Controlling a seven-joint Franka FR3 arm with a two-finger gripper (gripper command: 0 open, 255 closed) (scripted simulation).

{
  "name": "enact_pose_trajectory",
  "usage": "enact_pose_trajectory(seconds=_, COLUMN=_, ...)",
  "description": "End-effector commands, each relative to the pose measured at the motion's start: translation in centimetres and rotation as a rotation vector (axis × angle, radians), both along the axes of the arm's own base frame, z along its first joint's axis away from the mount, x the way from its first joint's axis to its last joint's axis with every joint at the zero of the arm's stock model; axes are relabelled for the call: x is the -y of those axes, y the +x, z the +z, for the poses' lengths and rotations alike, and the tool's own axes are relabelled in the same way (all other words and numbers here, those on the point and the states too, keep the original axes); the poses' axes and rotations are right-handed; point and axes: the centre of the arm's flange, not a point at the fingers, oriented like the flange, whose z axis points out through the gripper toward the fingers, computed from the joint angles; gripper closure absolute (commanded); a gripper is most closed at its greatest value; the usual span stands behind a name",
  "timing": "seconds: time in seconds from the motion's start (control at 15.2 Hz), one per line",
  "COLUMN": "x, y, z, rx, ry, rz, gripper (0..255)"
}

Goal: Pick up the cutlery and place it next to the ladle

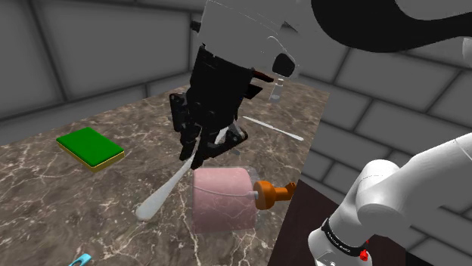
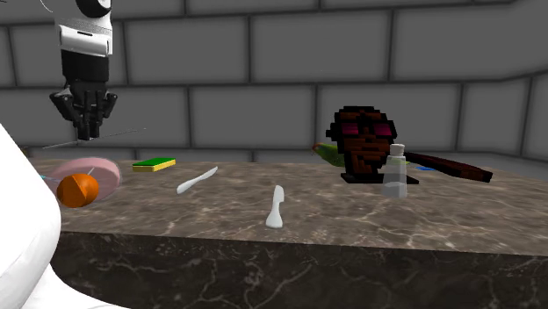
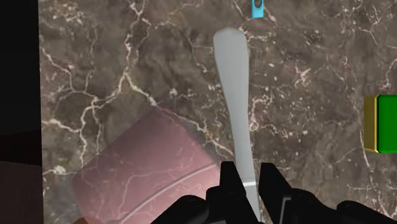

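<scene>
Currently I have the tool (image 3: 249,172) closed down to a narrow gap. Its two black fingers (image 3: 230,188) press against either side of the knife (image 3: 232,83), a flat, pale grey table knife with a rounded handle end. The grip sits near the knife's middle, so the handle runs out ahead of the fingers. In the shoulder view a short white stub pokes out on the other side of the tool (image 1: 200,151).

In the second exterior view the tool (image 2: 88,132) hangs well above the worktop (image 2: 351,219). The knife shows there as a thin pale line across the fingertips, clear of the surface and touching only the fingers.

Below the tool a pink bottle (image 1: 223,200) lies on its side on the dark marbled worktop, with its orange pump cap (image 1: 271,193) near the worktop's edge. A green sponge (image 1: 89,146) with a yellow underside lies well apart, toward the shoulder view's left. Beyond the knife's handle end in the wrist view sits a small blue thing (image 3: 257,9).

In the second exterior view, two more white utensils (image 2: 195,181) (image 2: 277,206) lie flat to the right of the sponge. Farther right stands a dark blocky thing (image 2: 362,140), with a small clear bottle (image 2: 395,176) just in front of it. A long dark brown utensil (image 2: 448,167) lies behind that bottle, and I cannot tell whether it is the ladle.
</scene>
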Motion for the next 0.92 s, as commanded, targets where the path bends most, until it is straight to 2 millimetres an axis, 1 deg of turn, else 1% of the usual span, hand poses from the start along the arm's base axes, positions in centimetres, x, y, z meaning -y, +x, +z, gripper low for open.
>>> enact_pose_trajectory(seconds=0.0, x=-2.0, y=-1.8, z=0.0, rx=0.0, ry=0.0, rz=-0.002, gripper=255)
enact_pose_trajectory(seconds=0.33, x=-7.1, y=-5.9, z=0.0, rx=0.0, ry=0.0, rz=-0.002, gripper=255)
enact_pose_trajectory(seconds=0.4, x=-8.8, y=-7.2, z=0.0, rx=0.0, ry=0.0, rz=-0.002, gripper=255)
enact_pose_trajectory(seconds=0.86, x=-8.8, y=-7.2, z=-3.7, rx=0.0, ry=0.0, rz=-0.002, gripper=255)
